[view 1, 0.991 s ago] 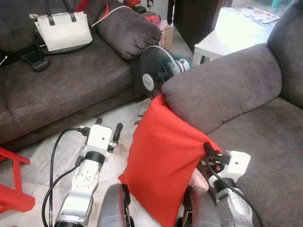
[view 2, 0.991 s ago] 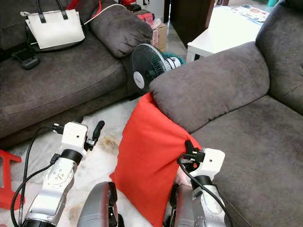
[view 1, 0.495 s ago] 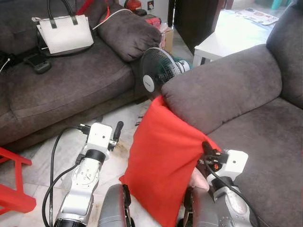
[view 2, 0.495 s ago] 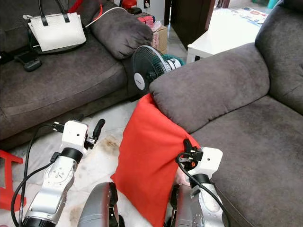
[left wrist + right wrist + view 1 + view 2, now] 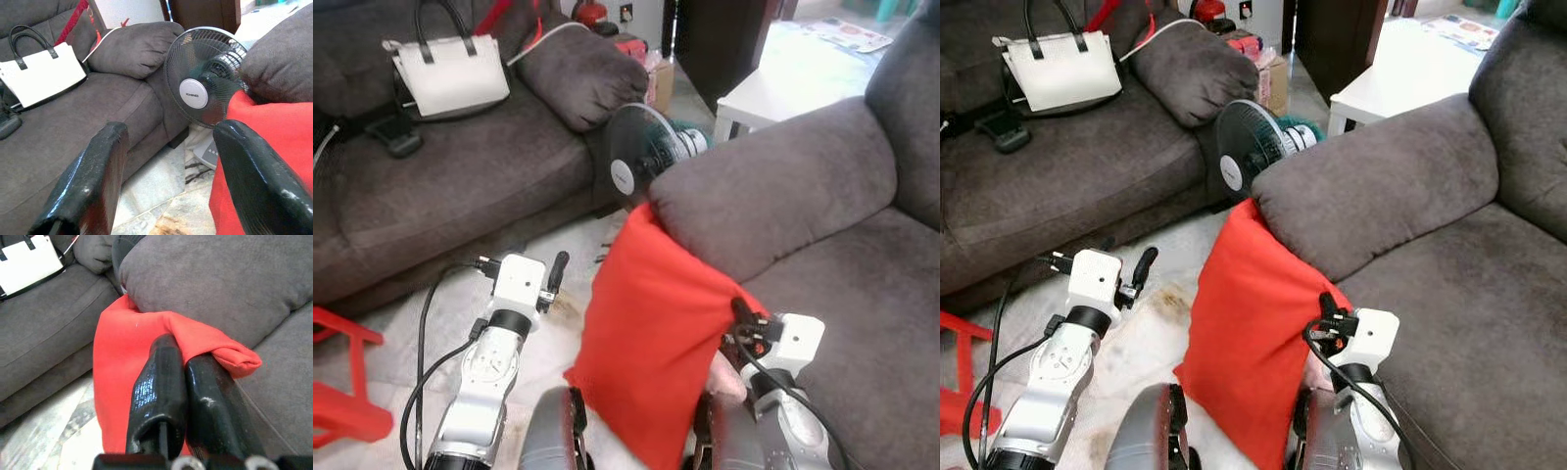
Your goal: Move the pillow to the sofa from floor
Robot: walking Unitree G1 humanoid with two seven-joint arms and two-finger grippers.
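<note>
Still, little has shifted over the last second: the right end effector (image 5: 1324,302) keeps its fingers pinched on the red pillow's (image 5: 1249,338) corner, and the pillow leans against the sofa (image 5: 1449,294) arm at 12 o'clock, no higher than before. The left end effector (image 5: 556,274) stays spread at 9 o'clock, apart from it. The lift onto the seat looks barely begun.

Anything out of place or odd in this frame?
The red fabric pillow stands on edge off the seat, leaning against the grey sofa armrest, its corner pinched by the right gripper. A small black fan sits wedged between the sofas.
</note>
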